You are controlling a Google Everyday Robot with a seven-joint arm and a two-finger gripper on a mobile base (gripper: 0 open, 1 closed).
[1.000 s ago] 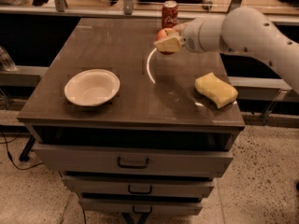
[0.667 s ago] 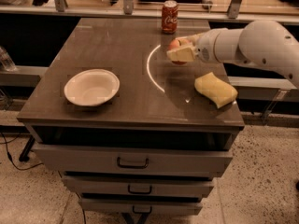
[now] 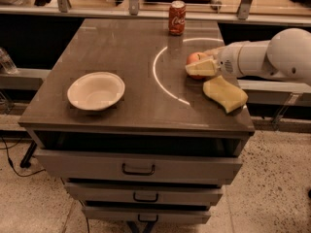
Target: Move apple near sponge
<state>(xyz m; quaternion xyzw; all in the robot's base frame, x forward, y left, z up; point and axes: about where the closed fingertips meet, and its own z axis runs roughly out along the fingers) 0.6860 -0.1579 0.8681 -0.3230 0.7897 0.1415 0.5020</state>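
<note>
In the right half of the frame we see the gripper (image 3: 198, 65) low over the desk (image 3: 127, 52), its jaws opening around the apple (image 3: 194, 58). One pale jaw lies across the front of the fruit, so only the apple's red-orange upper side and a sliver of its lower side show. We cannot tell whether the apple rests on the desk or hangs just above it. The sponge (image 3: 224, 94) lies just beside it, toward the lower right, close to the desk's right edge; its top corner is almost under the gripper. The white arm (image 3: 262, 58) reaches in from the right edge of the frame and passes above the sponge's far side.

Nothing lies between the apple and the sponge. A red soda can (image 3: 177, 17) stands upright at the back edge of the desk, well apart from both. A white bowl (image 3: 95, 90) sits on the left side, also well apart.

The desk top is dark, smooth and a little glossy, with a thin white arc (image 3: 160, 77) marked across it just left of the apple. The sponge is pale yellow, soft-looking, a flat block with wavy edges. The bowl is round and shallow with a plain rim. The arm has rounded, matte white shells. Below the top, grey drawers (image 3: 138, 168) with dark bar handles are stacked down the front.
</note>
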